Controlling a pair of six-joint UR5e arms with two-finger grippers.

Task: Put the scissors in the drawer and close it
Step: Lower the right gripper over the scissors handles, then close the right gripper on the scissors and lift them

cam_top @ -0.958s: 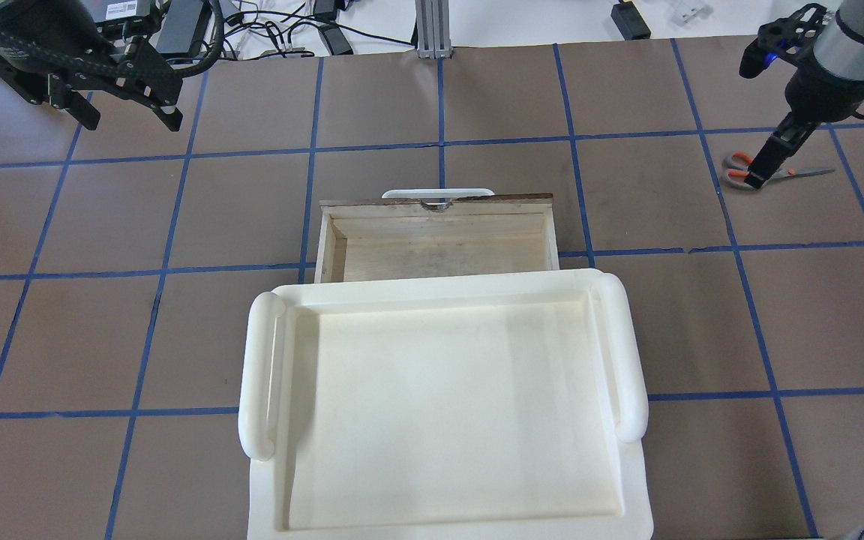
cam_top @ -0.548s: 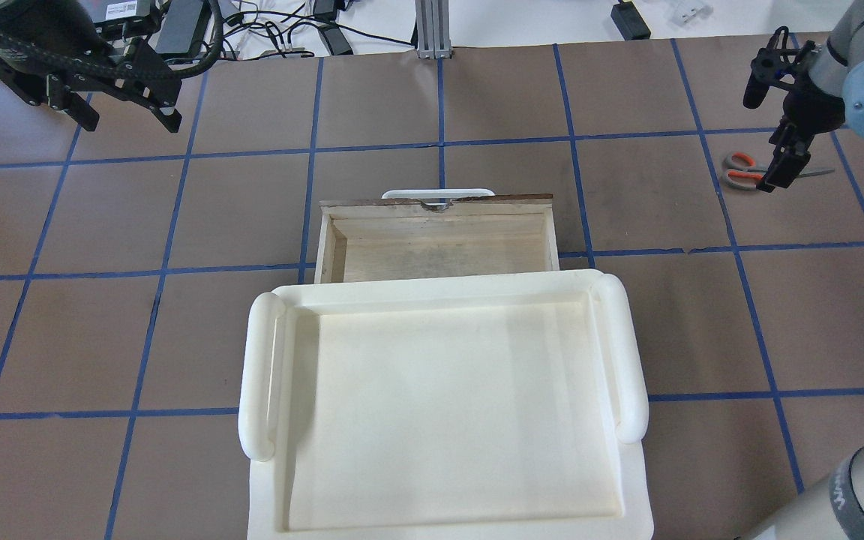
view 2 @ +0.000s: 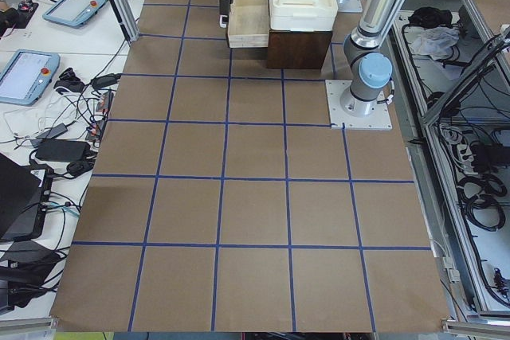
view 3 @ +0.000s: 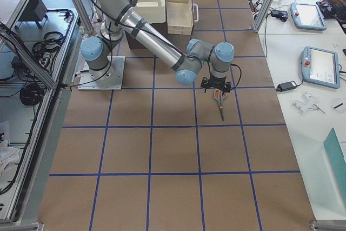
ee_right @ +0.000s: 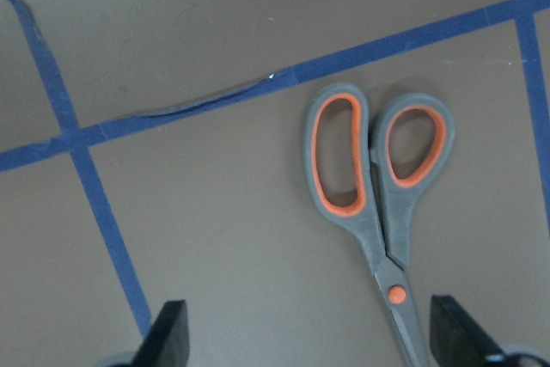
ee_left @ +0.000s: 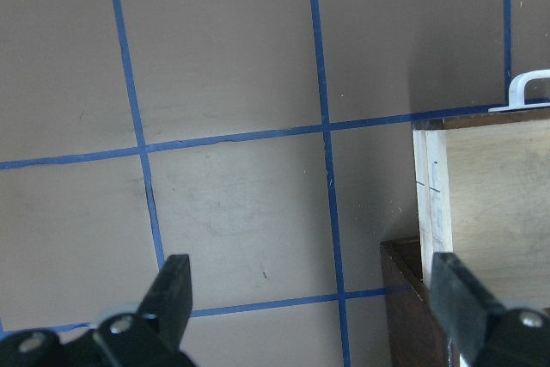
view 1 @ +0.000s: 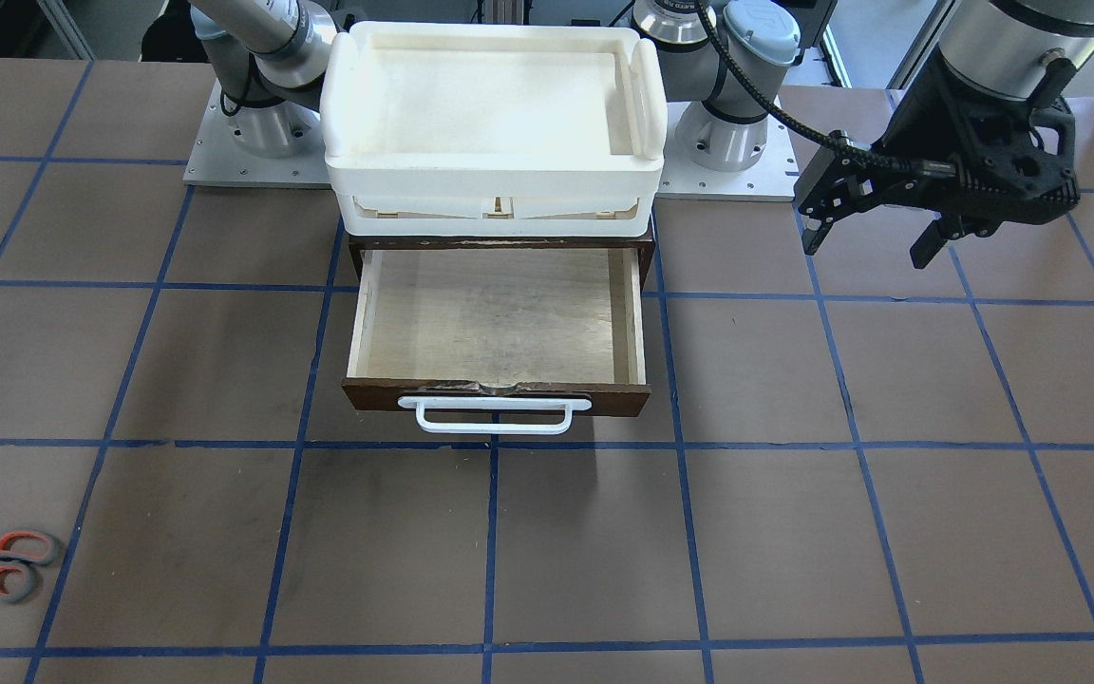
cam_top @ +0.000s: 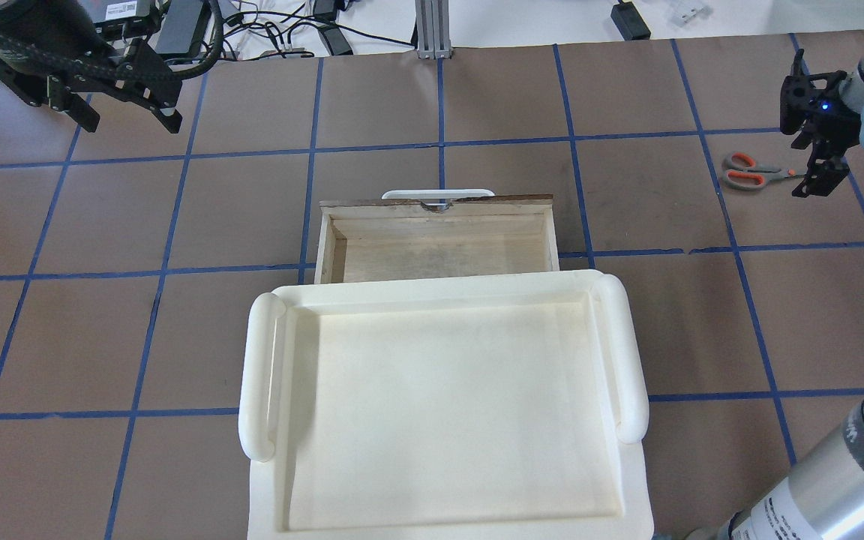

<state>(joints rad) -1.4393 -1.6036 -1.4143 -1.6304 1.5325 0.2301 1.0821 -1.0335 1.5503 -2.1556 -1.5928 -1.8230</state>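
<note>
Where blue tape [cam_top: 440, 105] grids brown tabletop [cam_top: 372, 97], scissors [cam_top: 748, 172] lie flat.

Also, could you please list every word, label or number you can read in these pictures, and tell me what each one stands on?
Nothing is legible.
The white sticker on a black box near the left arm: too small to read.
The label on the right arm's silver tube: blurred, unreadable.
The grey-handled scissors, brown wooden drawer and white plastic tray: no markings visible.
</note>
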